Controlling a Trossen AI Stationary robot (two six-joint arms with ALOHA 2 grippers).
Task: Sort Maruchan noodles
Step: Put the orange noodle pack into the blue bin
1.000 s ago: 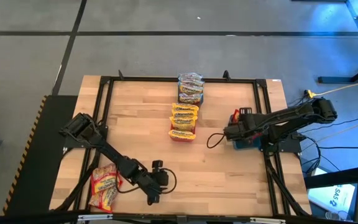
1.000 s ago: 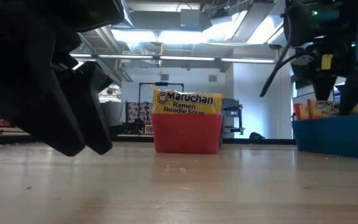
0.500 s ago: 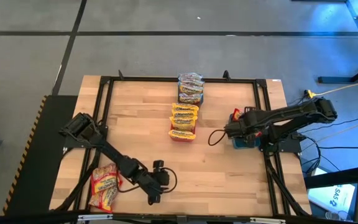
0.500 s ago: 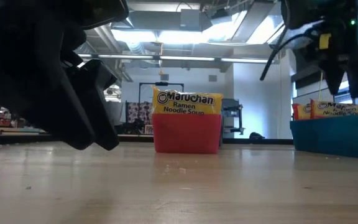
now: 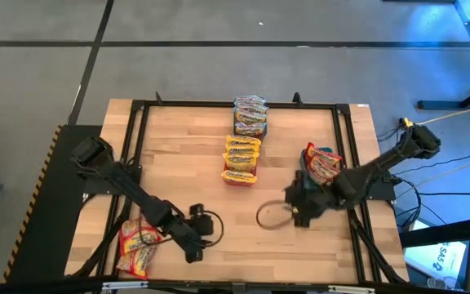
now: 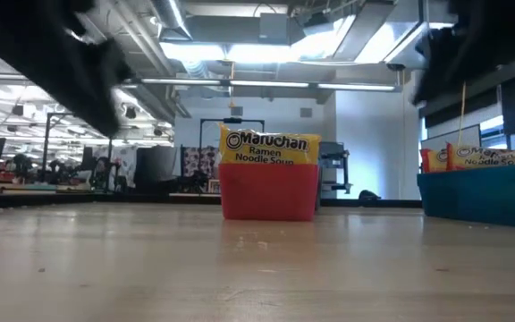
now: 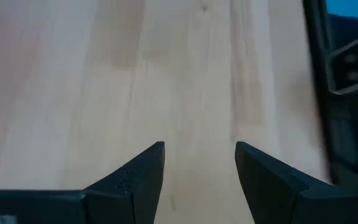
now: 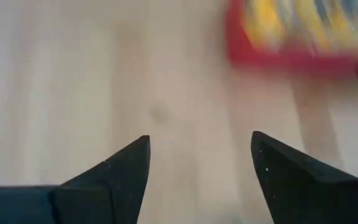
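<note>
While both arms reach in over the table, nothing lies between either one's fingers: the left gripper hangs near the front edge with its jaws apart and empty, and its wrist view shows only bare wood between the two dark fingers and a strip of black frame at the side. The right gripper sits right of centre, likewise spread and holding nothing, with a black cable loop hanging in the air just beside it; ahead of its fingers a red bin with yellow packets shows, blurred. Down the middle of the table stand two containers in a row: a red bin holding yellow noodles stacked on edge, and behind it, nearer the far edge, a dark blue bin with bluish-labelled packets. At the right edge a teal bin holds red-marked packets, partly hidden by the right arm that crosses over it. A loose pile of packets lies on the front left corner, with the left arm passing over its inner side. From table height the red bin stands in the middle with a Maruchan packet upright in it, the teal bin is at the right with packets showing above its rim, and dark blurred arm parts cover the upper corners.
</note>
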